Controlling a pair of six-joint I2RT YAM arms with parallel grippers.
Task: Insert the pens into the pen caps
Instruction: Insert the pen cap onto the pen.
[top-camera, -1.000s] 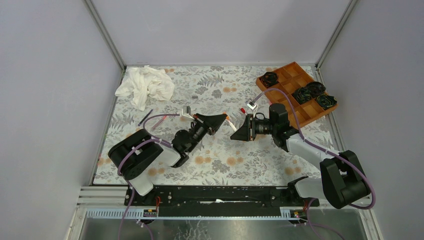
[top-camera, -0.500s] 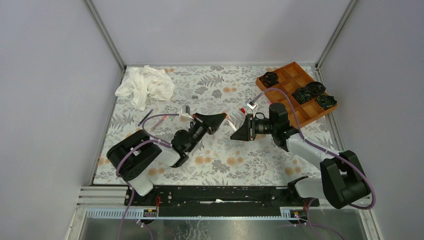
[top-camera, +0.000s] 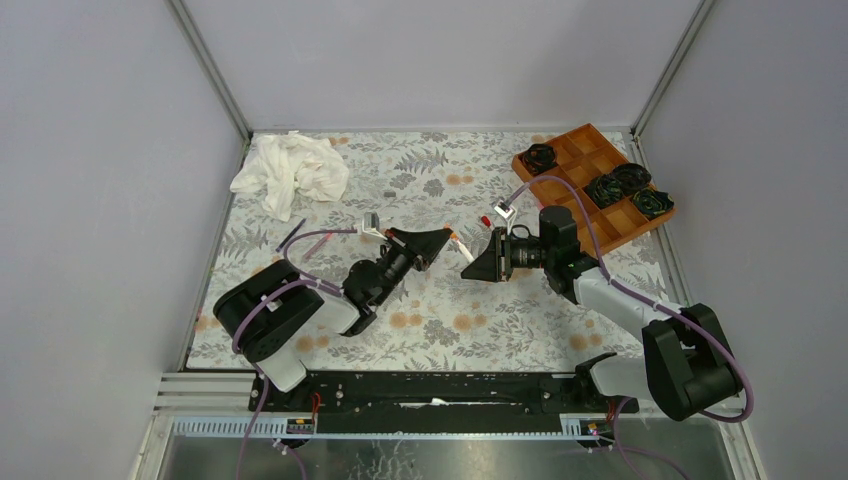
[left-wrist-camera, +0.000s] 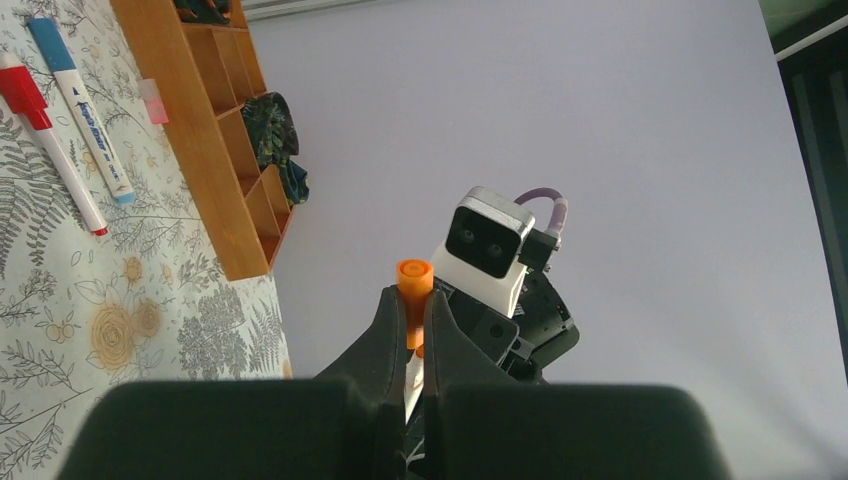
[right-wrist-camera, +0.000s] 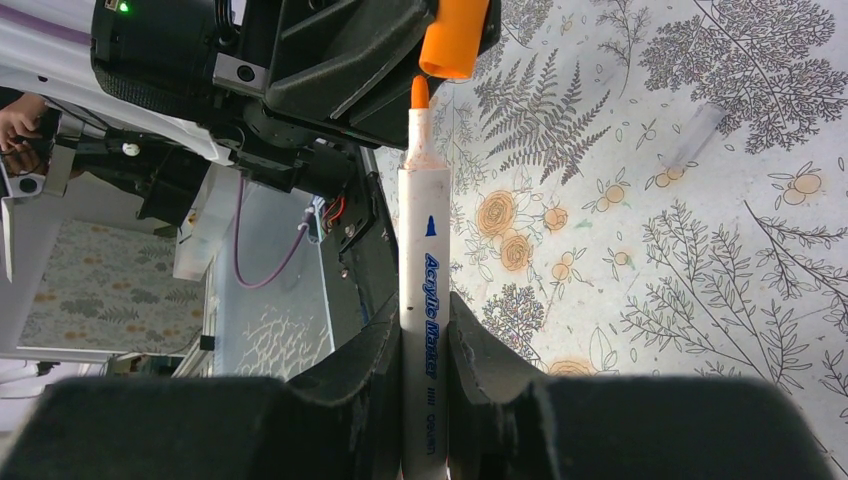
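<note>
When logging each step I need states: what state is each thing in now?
Orange cap: clamped in left pincer, off its pen.
Orange pen: clamped in right pincer, tip bare, just short of the cap.
Red pen: capped, lying loose.
Blue pen: capped, lying loose.

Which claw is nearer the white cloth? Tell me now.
Left. The left claw sits mid-table, on the side toward the white cloth; the right claw faces it from just beyond, farther away.

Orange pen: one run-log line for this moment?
left end effector: holds orange cap | right end effector: holds orange pen | tip near cap, not inserted
</note>
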